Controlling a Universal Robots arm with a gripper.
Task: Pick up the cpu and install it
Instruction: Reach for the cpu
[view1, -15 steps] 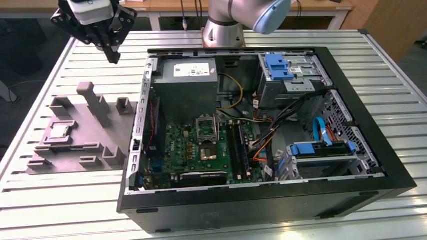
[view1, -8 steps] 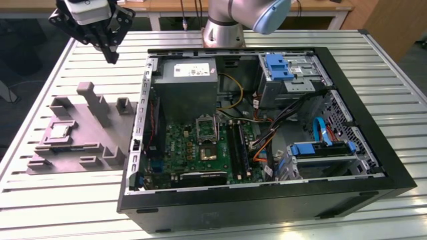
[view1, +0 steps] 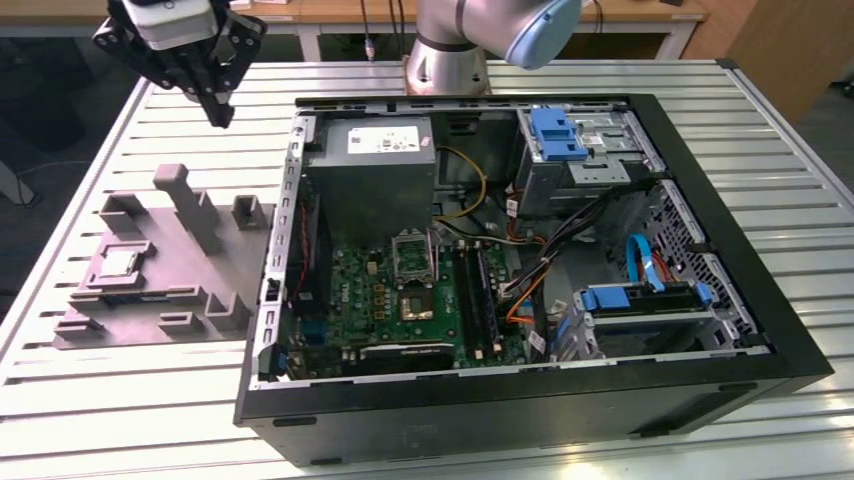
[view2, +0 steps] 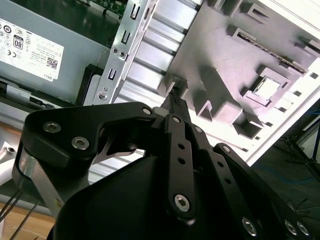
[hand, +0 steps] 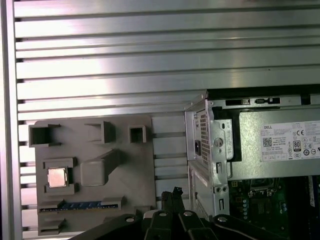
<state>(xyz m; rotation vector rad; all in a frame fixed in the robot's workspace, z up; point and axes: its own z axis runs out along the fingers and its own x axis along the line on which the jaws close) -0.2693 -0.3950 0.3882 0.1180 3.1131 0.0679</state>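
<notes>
The cpu (view1: 118, 263) is a small silvery square lying flat in a recess of the grey moulded tray (view1: 160, 300), at the exterior view's left. Both wrist views also show the cpu (hand: 57, 177) (view2: 266, 88) seated in the tray (hand: 130, 170) (view2: 215, 45). My gripper (view1: 219, 112) hangs in the air beyond the tray's far edge, well apart from the chip. Its fingers (view2: 176, 102) meet at their tips, shut with nothing between them. The gripper (hand: 176, 193) points down near the tray's corner by the case. The motherboard socket (view1: 418, 302) lies inside the open case.
The open black computer case (view1: 747, 300) fills the middle and right of the slatted metal table (view1: 134, 400). Its power supply (view1: 380, 160), cables and blue drive brackets (view1: 558, 133) stand inside. Tall grey blocks (view1: 187, 200) rise from the tray. The arm's base (view1: 447, 60) stands behind the case.
</notes>
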